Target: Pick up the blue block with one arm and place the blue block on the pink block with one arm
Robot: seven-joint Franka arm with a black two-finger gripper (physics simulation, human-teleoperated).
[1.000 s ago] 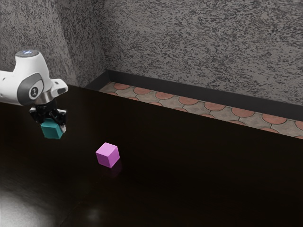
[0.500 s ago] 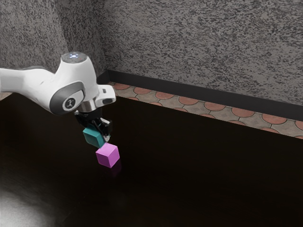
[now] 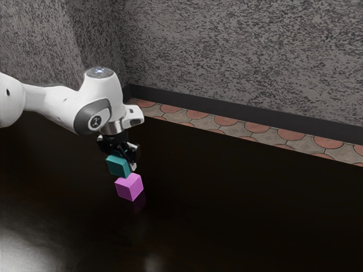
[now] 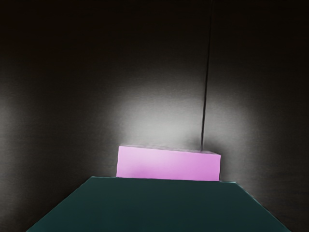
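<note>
Blue block (image 3: 118, 165) hung pinched in the gripper (image 3: 121, 161), just above the pink block (image 3: 129, 186), contact unclear. The pink block sat on the table (image 3: 238, 192) almost straight below the hand, slightly toward the exterior view's right.

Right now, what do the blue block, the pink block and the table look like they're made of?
The blue block has flat teal faces without grain or shine: probably matte plastic or painted wood. The pink block looks the same. The table is dark, with a glare patch and a faint pink reflection: polished, maybe lacquered wood.
</note>
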